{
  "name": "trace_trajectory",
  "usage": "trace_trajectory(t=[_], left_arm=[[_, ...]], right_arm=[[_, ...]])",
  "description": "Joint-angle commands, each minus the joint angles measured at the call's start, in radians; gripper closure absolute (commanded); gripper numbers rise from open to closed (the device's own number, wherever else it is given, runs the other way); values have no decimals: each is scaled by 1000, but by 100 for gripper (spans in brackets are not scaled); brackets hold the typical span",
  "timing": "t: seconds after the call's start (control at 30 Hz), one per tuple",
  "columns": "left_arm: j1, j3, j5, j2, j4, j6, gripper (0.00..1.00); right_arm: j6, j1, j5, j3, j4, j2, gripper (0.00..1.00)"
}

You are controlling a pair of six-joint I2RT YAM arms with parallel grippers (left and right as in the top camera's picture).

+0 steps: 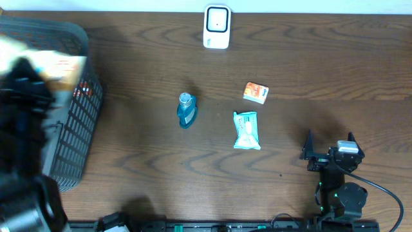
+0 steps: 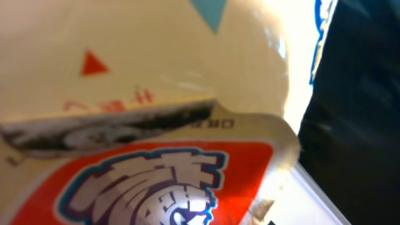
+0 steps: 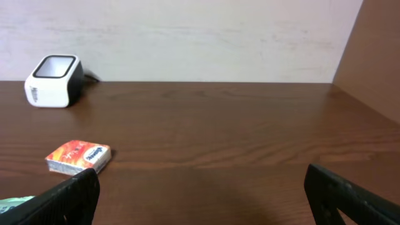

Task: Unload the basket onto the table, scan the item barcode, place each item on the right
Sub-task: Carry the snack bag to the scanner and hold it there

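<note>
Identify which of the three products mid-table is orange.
The small rectangular cardboard box; the plastic bottle is blue, the flat soft packet teal.

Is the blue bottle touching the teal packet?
Apart. The overhead view shows bare table between the bottle and the packet.

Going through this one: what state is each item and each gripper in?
Basket: upright on the table.
Cream and red packet: fills the left wrist view, above the basket.
Left gripper: fingers hidden, holding the cream and red packet.
Right gripper: open, empty.
Blue bottle: standing upright.
Teal packet: lying flat.
Orange box: lying flat.
Scanner: standing, nothing before it.
</note>
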Motion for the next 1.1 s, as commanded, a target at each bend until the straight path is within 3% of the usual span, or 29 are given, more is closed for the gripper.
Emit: trace_trajectory(t=[0.0,0.17,0.33,0.43,0.6,0.83,1.07], left_arm=[[-258,7,164,-5,53,64,93],[-595,6,64,98,49,183,93],[-937,6,-153,340,28,288,93],[-1043,6,-253,477,28,290,93],[-1115,6,-364,663,24,274,93],[-1123,0,-364,880,-53,141,93],[-1169,-3,-360,1016,-73,121,92]], right_arm=[[-13,-4,1,-2,-4,-4,1],[-13,-4,1,-2,-4,-4,1],[-13,-4,1,-2,-4,-4,1],[-13,-4,1,-2,-4,-4,1],[-13,-4,1,-2,-4,-4,1],[-13,-4,1,-2,-4,-4,1],[-13,-4,1,-2,-4,-4,1]])
